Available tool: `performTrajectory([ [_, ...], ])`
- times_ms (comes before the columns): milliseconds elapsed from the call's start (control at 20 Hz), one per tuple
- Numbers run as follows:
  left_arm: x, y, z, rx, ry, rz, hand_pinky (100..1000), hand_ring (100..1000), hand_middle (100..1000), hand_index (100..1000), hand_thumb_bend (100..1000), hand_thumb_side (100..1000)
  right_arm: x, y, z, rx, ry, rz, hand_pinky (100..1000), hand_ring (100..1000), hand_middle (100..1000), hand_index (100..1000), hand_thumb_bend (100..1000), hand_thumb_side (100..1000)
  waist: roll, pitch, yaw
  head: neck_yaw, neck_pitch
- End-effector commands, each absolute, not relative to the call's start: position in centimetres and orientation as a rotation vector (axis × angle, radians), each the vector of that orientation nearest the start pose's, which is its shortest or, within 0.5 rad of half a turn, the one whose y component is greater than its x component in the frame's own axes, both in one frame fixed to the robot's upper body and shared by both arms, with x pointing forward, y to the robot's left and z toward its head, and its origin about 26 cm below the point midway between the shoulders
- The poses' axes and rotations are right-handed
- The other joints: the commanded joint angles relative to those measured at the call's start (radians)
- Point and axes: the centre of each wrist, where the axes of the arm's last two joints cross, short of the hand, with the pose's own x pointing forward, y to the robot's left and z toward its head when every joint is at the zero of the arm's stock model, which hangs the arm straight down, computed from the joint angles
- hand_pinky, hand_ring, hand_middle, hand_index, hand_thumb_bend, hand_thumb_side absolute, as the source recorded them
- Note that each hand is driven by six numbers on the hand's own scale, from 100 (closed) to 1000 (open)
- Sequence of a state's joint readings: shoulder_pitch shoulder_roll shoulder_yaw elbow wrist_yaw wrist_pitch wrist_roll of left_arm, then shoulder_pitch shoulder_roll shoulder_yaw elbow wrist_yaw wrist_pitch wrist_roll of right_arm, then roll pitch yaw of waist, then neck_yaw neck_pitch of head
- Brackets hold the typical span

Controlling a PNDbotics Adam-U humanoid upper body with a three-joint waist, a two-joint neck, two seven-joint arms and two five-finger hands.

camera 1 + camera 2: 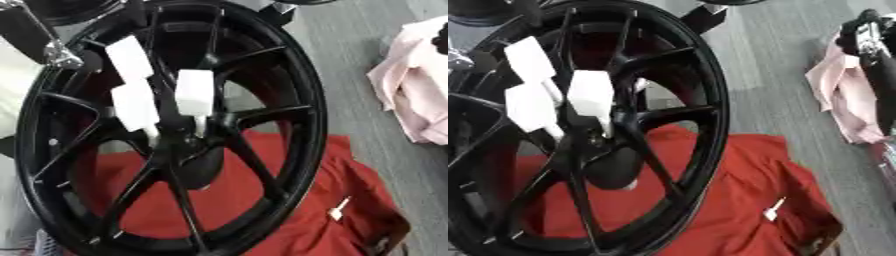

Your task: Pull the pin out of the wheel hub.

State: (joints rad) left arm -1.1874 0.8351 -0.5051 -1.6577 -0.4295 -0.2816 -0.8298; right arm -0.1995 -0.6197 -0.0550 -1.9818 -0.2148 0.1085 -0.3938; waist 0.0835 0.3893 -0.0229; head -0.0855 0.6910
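Note:
A large black spoked wheel [297, 100] stands tilted over a red cloth. My left hand [194, 92] comes in from the upper left; it is black with a silver metal bracket. Its fingers are over the wheel's upper left rim, away from the hub. Just under the white blocks at the hub short pale pins show, clear of the fingers. My right hand [866, 31] is a dark shape at the upper right edge, far from the wheel and over a pink cloth.
The red cloth [289, 200] under the wheel carries a small white peg [338, 210]. A pink cloth [420, 85] lies on the grey floor [350, 45] at the right. Another dark round object [70, 10] sits at the top left.

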Motion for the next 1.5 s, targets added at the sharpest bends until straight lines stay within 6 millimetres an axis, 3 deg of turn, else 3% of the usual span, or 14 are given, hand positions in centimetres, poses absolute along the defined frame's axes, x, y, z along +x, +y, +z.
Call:
performTrajectory([
  [50,34.9,19.6,40.3,-0.993,1.551,2.677,860,818,785,825,363,100,28.5,-32.3,21.7,-0.481,-2.142,0.046,759,678,591,621,100,676,-0.005,-0.015,-0.002,0.006,-0.016],
  [1300,37.0,18.9,37.9,-0.898,1.479,2.763,845,796,731,789,286,100,28.6,-32.1,21.7,-0.456,-2.15,0.016,758,677,590,620,100,693,-0.003,-0.007,-0.012,0.042,-0.021],
  [1500,37.1,18.9,37.8,-0.893,1.475,2.766,836,772,672,744,258,100,28.6,-32.1,21.6,-0.454,-2.148,0.008,758,677,590,620,100,694,-0.002,-0.009,-0.013,0.046,-0.022],
])
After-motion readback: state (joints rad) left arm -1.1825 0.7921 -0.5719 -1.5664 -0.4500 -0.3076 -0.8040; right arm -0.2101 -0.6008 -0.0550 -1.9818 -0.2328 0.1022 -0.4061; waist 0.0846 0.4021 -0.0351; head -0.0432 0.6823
